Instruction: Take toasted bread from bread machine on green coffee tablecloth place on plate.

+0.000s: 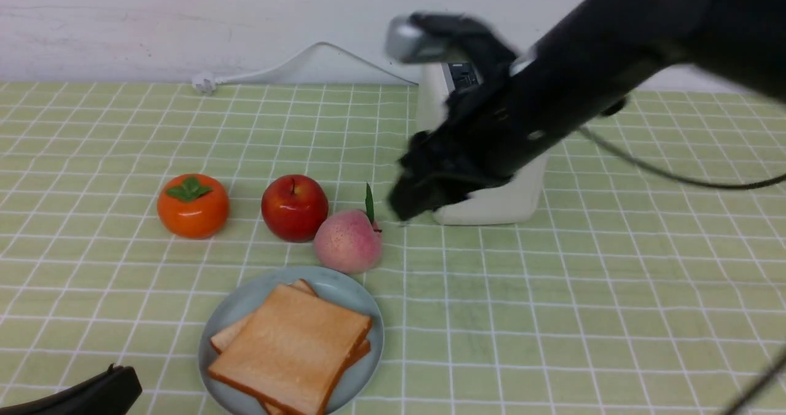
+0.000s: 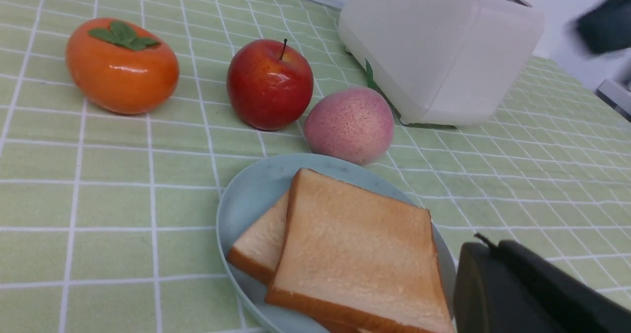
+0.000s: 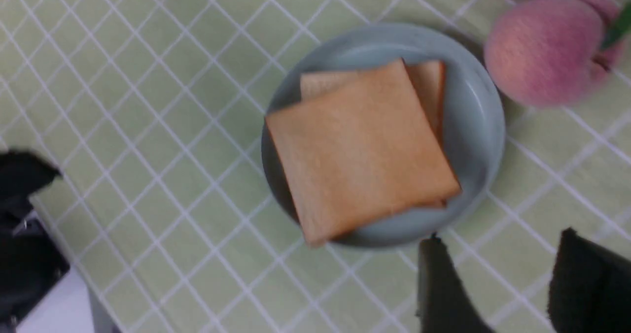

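On plate [image 1: 341, 287]: two toasted bread [image 1: 288, 349] slices stacked askew, golden-tan, darker crust.

I find nothing I can read in any of my views. The only marks that might be lettering sit on the grey top panel [image 1: 462, 75] of the toaster [image 1: 491, 207], and they are too small and blurred to make out. The toaster's white side, seen from my left wrist, is plain.
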### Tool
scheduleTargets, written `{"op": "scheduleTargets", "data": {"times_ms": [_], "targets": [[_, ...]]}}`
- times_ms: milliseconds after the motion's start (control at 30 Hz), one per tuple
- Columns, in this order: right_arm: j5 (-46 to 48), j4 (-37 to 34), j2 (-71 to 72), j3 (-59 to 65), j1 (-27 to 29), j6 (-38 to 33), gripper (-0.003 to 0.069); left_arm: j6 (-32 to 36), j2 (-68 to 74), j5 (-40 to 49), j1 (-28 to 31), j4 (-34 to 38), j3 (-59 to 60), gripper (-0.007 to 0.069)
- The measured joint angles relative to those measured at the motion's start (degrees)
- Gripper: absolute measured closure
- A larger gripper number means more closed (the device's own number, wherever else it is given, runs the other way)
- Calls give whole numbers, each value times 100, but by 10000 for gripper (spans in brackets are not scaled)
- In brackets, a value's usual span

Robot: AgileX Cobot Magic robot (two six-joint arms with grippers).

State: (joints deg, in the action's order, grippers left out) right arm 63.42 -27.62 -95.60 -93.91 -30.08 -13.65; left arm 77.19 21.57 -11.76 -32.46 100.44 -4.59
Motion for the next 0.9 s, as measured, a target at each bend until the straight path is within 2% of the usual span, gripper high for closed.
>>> {"op": "scheduleTargets", "data": {"times_ms": [33,67,100,167,333,367,567,900], "targets": [[107,46,51,15,0,25,430,0,0,0,0,0,0,615],[398,371,467,136,-24,212,544,0,0,0,0,0,0,613],[557,573,782,262,-66,367,606,0,0,0,0,0,0,611],[683,811,1235,560,-139,620,663,0,0,0,0,0,0,609],[657,1212,2238,1465,-334,1443,664,0,0,0,0,0,0,609],[545,1320,2654,1951,-379,1697,658,0,0,0,0,0,0,607],[354,1368,3718,3116,-396,2249,652,0,0,0,0,0,0,603],[826,1369,4311,3485,-396,2338,641,0,0,0,0,0,0,589]]}}
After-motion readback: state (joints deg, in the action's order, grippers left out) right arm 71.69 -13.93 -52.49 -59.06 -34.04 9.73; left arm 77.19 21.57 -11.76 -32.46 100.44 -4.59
